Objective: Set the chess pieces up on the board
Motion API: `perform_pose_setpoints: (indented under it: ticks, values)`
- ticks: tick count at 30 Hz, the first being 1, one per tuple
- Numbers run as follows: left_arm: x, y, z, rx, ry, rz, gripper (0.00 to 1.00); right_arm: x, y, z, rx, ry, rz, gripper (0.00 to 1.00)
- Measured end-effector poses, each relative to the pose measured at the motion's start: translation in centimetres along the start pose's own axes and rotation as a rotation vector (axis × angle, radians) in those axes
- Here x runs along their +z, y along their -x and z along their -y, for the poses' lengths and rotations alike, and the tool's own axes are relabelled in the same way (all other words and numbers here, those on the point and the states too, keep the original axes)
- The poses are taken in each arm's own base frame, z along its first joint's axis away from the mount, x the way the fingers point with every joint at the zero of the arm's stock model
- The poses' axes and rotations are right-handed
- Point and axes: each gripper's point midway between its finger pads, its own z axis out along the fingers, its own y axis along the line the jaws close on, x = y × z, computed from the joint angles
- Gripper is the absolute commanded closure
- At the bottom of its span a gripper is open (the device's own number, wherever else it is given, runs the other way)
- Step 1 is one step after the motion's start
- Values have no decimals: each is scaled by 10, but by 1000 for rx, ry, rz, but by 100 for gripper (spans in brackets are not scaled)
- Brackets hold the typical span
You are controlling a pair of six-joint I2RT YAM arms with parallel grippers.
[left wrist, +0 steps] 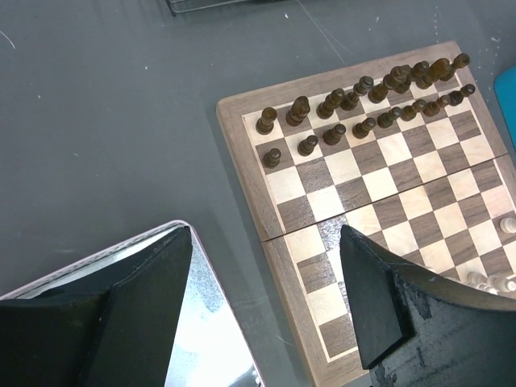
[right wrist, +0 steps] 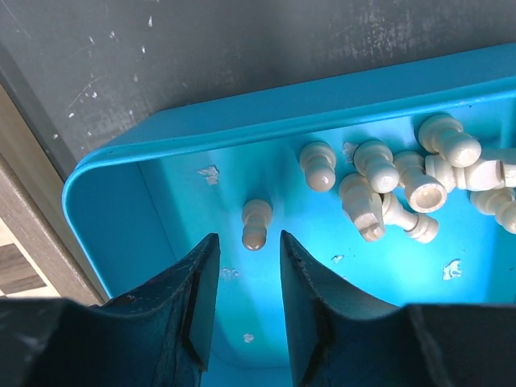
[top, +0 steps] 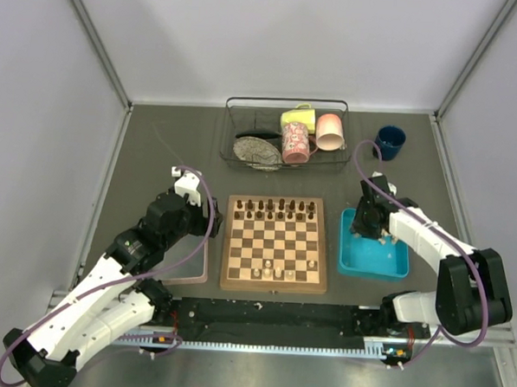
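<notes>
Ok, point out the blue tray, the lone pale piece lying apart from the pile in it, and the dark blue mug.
blue tray (right wrist: pixel 242 122): right wrist view, on its far rim.
lone pale piece (right wrist: pixel 255 224): right wrist view, on its body.
dark blue mug (top: pixel 389 151): top external view, on its outer wall.

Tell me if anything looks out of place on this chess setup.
Yes: many cream pieces lie toppled in a heap in the blue tray beside the board, while the dark pieces stand in two rows.

On table (top: pixel 156 153): board (top: pixel 276 244) at centre. Right of board: tray (top: pixel 372 267) holding loose pieces (right wrist: pixel 379 173). Left: second tray (top: pixel 189 270). Behind: basket (top: pixel 288 101) of mugs (top: pixel 329 131).
</notes>
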Motion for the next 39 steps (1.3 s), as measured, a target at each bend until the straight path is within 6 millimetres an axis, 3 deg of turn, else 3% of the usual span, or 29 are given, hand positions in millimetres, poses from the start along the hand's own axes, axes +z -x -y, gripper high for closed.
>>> perform_pose_setpoints:
  ticks: [28,39]
  values:
    - [-3,1,-1,18,-2,7,22,11,5,3,-14,-26,11,76]
    - [-3,1,0,18,-9,5,22,11,5,3,-22,-25,12,91]
